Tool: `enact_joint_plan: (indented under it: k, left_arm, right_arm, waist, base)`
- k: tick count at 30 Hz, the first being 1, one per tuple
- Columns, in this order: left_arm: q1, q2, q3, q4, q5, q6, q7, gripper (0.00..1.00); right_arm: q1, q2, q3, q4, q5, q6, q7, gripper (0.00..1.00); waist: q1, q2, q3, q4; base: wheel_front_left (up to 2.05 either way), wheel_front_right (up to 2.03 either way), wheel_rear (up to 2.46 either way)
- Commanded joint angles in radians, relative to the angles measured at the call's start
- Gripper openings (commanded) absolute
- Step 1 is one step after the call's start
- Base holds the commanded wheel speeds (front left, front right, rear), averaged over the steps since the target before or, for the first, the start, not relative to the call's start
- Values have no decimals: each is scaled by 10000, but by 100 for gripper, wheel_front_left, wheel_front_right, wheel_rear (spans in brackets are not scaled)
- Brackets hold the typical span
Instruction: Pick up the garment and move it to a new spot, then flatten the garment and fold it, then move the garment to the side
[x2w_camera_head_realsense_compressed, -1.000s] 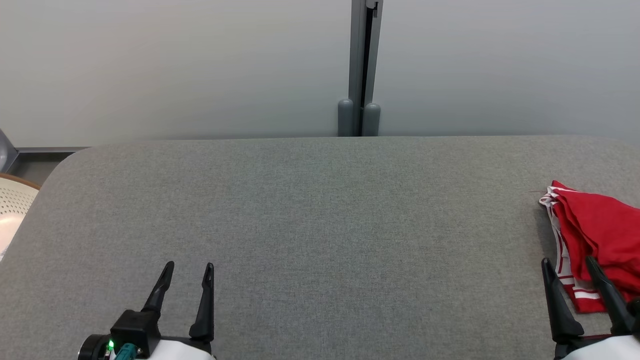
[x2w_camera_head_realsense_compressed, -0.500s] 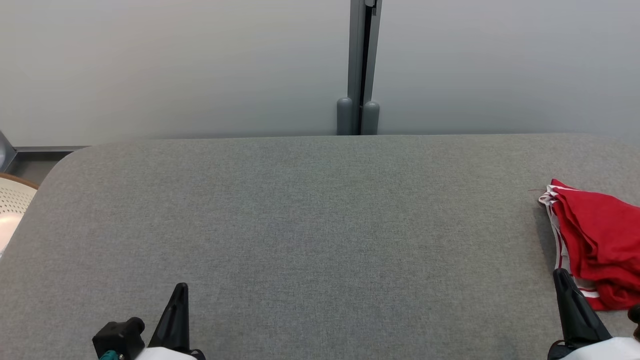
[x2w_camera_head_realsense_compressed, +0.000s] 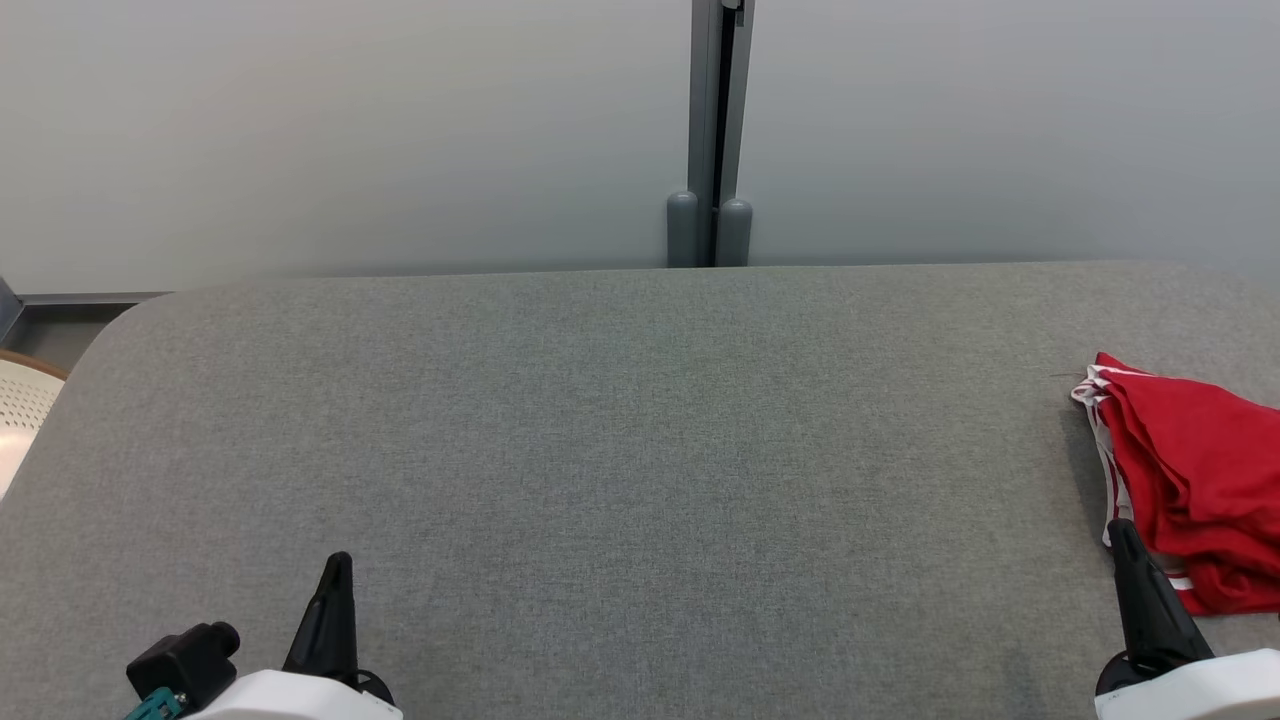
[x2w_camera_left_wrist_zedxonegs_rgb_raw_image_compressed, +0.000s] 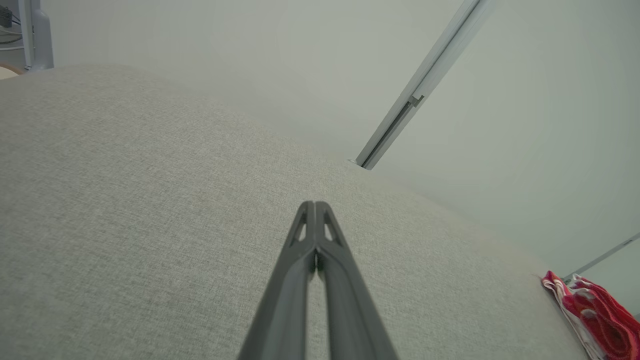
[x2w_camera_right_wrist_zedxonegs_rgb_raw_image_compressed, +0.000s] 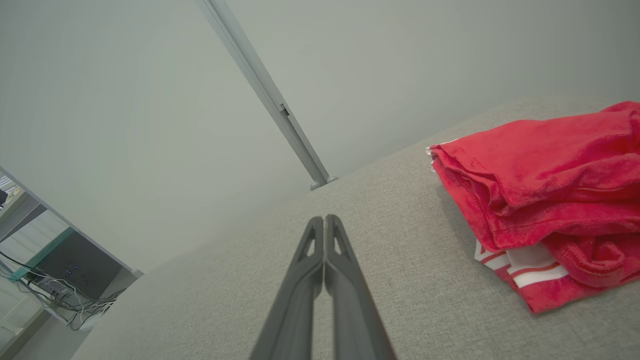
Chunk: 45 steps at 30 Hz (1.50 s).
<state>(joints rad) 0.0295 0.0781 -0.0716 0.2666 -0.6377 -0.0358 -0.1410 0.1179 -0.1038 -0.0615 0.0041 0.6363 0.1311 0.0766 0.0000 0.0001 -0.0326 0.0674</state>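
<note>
The garment (x2w_camera_head_realsense_compressed: 1195, 470) is a red cloth with white stripes, lying bunched at the right edge of the grey table (x2w_camera_head_realsense_compressed: 640, 450). It also shows in the right wrist view as a folded red heap (x2w_camera_right_wrist_zedxonegs_rgb_raw_image_compressed: 545, 195) and small at the far right in the left wrist view (x2w_camera_left_wrist_zedxonegs_rgb_raw_image_compressed: 590, 312). My right gripper (x2w_camera_head_realsense_compressed: 1125, 535) is shut and empty, its tip just left of the garment's near corner. In the right wrist view its fingers (x2w_camera_right_wrist_zedxonegs_rgb_raw_image_compressed: 325, 222) meet over bare table. My left gripper (x2w_camera_head_realsense_compressed: 338, 565) is shut at the lower left, far from the garment, tips together (x2w_camera_left_wrist_zedxonegs_rgb_raw_image_compressed: 315, 207).
A pale wall with a grey vertical post (x2w_camera_head_realsense_compressed: 710, 130) stands behind the table. A perforated white chair (x2w_camera_head_realsense_compressed: 20, 420) sits off the table's left edge. In the right wrist view, cables and equipment (x2w_camera_right_wrist_zedxonegs_rgb_raw_image_compressed: 60, 295) lie beyond the table's far left.
Both grippers have gone from open to shut and drawn back toward the bottom of the head view. The head camera shifted slightly. The garment lies where it was.
</note>
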Motion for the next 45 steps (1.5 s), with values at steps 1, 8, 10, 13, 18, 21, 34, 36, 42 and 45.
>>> enact_joint_plan:
  k: [1, 8, 10, 13, 18, 21, 34, 36, 42, 45]
  left_arm:
    - [-392, 37, 106, -170, -254, -73, 24, 0]
    - [-500, 4, 291, -181, -1254, -170, 289, 0]
    - [-540, -6, 343, -185, -1532, -192, 362, 0]
    - [-593, -17, 421, -190, -1928, -231, 469, 0]
    - [-648, -41, 540, -193, -2569, -289, 642, 0]
    - [-702, -51, 609, -197, -2937, -329, 742, 0]
    - [-873, -92, 888, -211, -4409, -472, 1136, 0]
    - [-905, -96, 928, -212, -4629, -489, 1197, 0]
    - [-965, -112, 1030, -215, -5137, -542, 1328, 0]
    - [-977, -120, 1085, -217, -5424, -574, 1413, 0]
  right_arm:
    - [-256, -32, -76, -55, 264, -1, 24, 0]
    - [-481, 25, -127, 204, 1265, -1, 64, 0]
    - [-542, 39, -139, 270, 1540, -1, 74, 0]
    - [-626, 59, -156, 373, 1937, -2, 88, 0]
    - [-765, 97, -187, 544, 2580, -2, 116, 0]
    - [-853, 120, -204, 632, 2950, -2, 123, 0]
    - [-1169, 212, -281, 1012, 4420, -2, 182, 0]
    - [-1223, 225, -294, 1072, 4635, -2, 191, 0]
    - [-1329, 256, -322, 1211, 5147, -2, 211, 0]
    - [-1400, 274, -339, 1284, 5445, -2, 219, 0]
  waist:
    - [0, -1, 2, -4]
    - [0, -1, 27, -51]
    - [0, -1, 34, -65]
    - [0, -1, 45, -85]
    - [0, -1, 63, -119]
    - [0, -1, 73, -139]
    - [0, -1, 120, -227]
    - [0, -1, 127, -240]
    - [0, -1, 145, -274]
    - [0, -1, 156, -294]
  base:
    - [0, 0, 0]
    - [0, 0, 0]
    - [0, 0, 0]
    - [0, 0, 0]
    - [0, 0, 0]
    - [0, 0, 0]
    - [0, 0, 0]
    - [0, 0, 0]
    - [0, 0, 0]
    - [0, 0, 0]
